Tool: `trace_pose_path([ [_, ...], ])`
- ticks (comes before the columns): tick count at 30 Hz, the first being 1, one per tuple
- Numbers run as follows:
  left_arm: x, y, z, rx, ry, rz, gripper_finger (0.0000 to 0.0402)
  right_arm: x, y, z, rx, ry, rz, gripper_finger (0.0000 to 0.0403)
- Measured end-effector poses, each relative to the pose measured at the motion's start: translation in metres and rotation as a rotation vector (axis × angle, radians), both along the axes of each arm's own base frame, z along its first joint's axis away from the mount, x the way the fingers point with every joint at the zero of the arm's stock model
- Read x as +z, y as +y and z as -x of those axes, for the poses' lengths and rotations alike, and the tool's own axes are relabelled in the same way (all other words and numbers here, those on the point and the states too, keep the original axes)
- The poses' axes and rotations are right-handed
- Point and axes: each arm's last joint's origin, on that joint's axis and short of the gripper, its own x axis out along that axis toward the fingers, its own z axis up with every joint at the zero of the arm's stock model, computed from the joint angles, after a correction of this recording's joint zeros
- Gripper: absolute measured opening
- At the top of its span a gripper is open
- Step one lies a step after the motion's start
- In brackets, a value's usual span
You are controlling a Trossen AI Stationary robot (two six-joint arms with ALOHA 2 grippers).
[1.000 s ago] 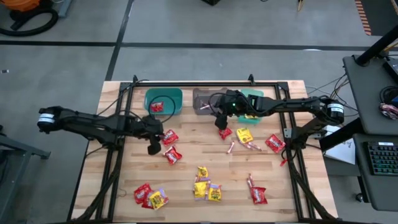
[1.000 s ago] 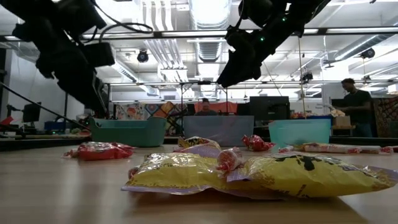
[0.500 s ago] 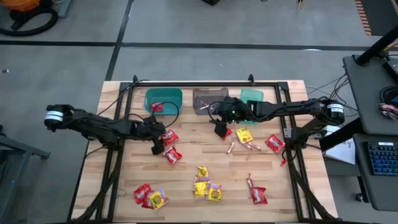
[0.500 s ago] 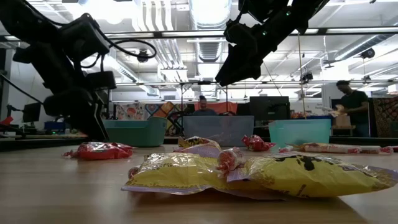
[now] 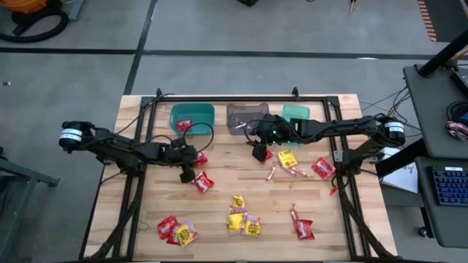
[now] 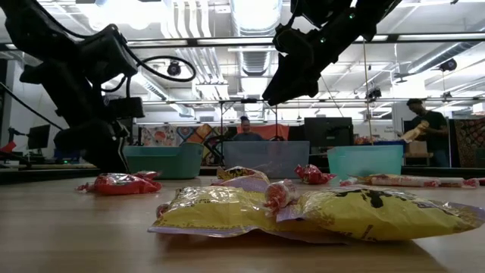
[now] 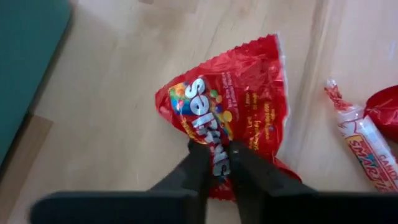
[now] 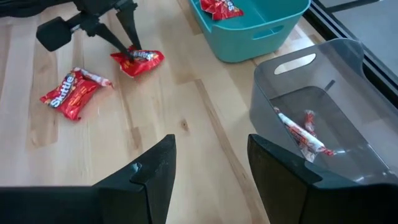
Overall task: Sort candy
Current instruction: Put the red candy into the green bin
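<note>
Candy lies scattered over the tabletop (image 5: 219,212). The left hand (image 7: 217,163) pinches a red Skittles packet (image 7: 230,112) lying flat near the teal bin (image 5: 191,117). The right hand (image 8: 208,168), fingers spread and holding nothing, hovers beside the grey bin (image 8: 323,124), which holds pinkish sticks (image 8: 298,134).

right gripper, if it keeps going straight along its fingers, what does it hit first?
Probably bare wooden tabletop: the open right gripper points down at it, between the clear grey plastic bin and the red Skittles packets. Depth is uncertain.
</note>
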Motion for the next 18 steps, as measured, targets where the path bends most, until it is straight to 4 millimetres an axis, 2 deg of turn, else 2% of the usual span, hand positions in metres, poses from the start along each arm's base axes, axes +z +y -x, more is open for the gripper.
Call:
trace_pose_path([
  [2, 0.003, 0.0, 0.0, 0.001, 0.002, 0.001, 0.0008, 0.0, 0.0, 0.0, -0.002, 0.0, -0.003, 0.0189],
  [5, 0.013, 0.0, 0.001, -0.006, 0.012, 0.002, 0.0013, 0.0, 0.0, 0.0, -0.004, 0.0, -0.006, 0.0189],
  [9, 0.038, 0.0, -0.002, -0.049, -0.01, -0.03, 0.0003, 0.0, 0.0, 0.0, -0.004, -0.001, -0.006, 0.0189],
  [12, 0.064, 0.004, -0.004, -0.063, -0.06, -0.116, 0.0003, 0.0, 0.0, 0.0, -0.012, -0.013, -0.014, 0.0189],
  [15, 0.089, 0.016, -0.005, -0.023, -0.105, -0.219, 0.0001, 0.001, 0.0, -0.001, -0.015, -0.023, -0.018, 0.0189],
  [18, 0.109, 0.038, -0.004, 0.085, -0.136, -0.299, 0.0001, 0.001, 0.001, -0.001, -0.017, -0.028, -0.022, 0.0189],
])
